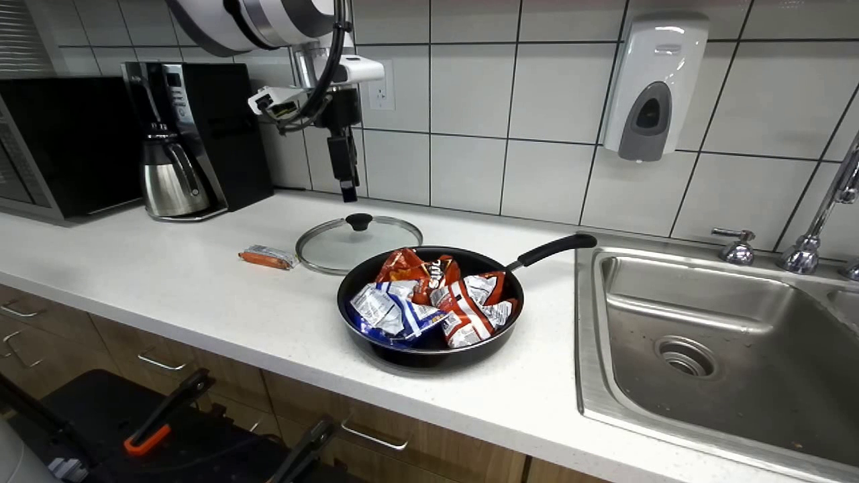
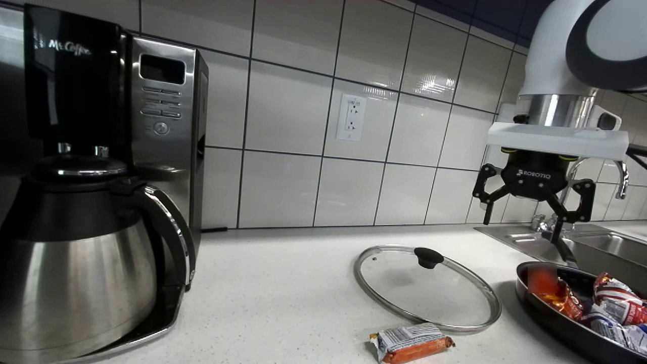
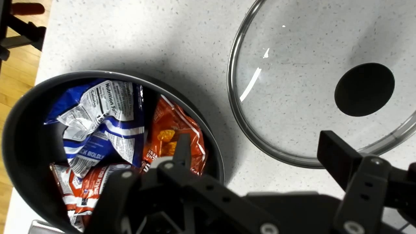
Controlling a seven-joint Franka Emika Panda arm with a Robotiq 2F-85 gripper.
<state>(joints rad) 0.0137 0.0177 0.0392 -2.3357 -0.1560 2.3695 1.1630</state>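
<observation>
Pan [image 1: 429,359] sits on the counter [image 1: 201,282], just beside the lid [image 1: 359,245]. The step looks like lining up, with nothing held — any grip would call for a careful descent. The gripper [image 2: 521,232] hangs higher than both, pointing down, clear of the packets [image 1: 459,307] in the pan — fingers [image 2: 488,215] spread wide.

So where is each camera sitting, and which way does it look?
An exterior view sits low near the coffee maker, looking slantwise along the counter, past the lid; the arm and open gripper show.
An exterior view sits out past the counter's front edge, looking down over the pan toward the tiled wall; the arm's end and gripper show.
The wrist view sits on the wrist, facing down at pan and lid; the gripper's fingers show.
Both exterior views share the small wrapped packet.
</observation>
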